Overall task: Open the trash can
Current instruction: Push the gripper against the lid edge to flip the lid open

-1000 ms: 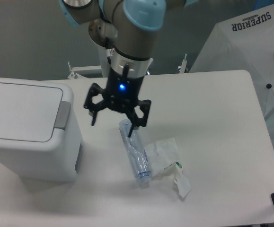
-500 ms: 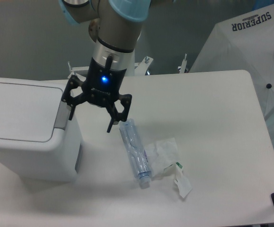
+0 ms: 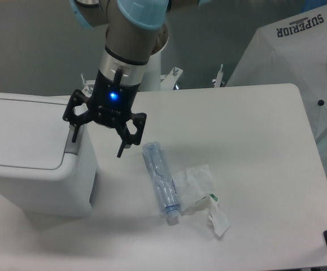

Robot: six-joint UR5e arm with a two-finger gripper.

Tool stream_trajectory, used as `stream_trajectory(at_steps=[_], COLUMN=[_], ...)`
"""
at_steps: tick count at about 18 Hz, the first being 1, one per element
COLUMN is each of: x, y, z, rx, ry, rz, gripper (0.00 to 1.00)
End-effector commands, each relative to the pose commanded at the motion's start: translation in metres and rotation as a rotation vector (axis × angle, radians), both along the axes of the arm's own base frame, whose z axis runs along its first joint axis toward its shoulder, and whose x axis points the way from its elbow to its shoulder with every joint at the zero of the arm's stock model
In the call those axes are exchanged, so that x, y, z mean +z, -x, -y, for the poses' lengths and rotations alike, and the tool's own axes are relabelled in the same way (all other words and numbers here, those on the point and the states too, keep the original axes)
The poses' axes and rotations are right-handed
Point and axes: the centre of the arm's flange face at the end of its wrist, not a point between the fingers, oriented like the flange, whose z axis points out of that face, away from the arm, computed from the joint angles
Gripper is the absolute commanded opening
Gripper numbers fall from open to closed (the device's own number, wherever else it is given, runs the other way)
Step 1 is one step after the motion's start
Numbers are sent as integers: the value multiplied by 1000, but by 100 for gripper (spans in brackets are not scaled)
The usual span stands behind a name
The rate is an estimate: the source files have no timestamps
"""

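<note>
Camera view: trash can [image 3: 27, 152] at the table's [image 3: 253, 169] left edge, lid flat and closed, grey push tab [image 3: 73, 141] on its right rim; gripper [image 3: 97, 139] shifted left within a few seconds, away from the plastic bottle [image 3: 161, 182], fingers spread wide and holding nothing. Left finger now over the tab; probably lined up for pressing it, lid not yet released.

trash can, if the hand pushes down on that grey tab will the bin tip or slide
Probably not tip: the trash can is broad, boxy and flat on the table. It looks like thin white plastic, likely light, so a sideways shove might slide it. The grey tab sits at the lid's edge beneath the open hand, so a downward press should load the bin squarely.
</note>
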Motion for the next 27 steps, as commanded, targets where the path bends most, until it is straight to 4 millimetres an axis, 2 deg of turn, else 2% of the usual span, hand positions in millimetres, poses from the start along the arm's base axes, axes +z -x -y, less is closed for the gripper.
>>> stream_trajectory(at_steps=[11,27], x=[-12,-16], y=[-1,1], z=[2,0], rx=[-3,-2], ry=[17,23], rz=[-1,5], gripper=[100,100])
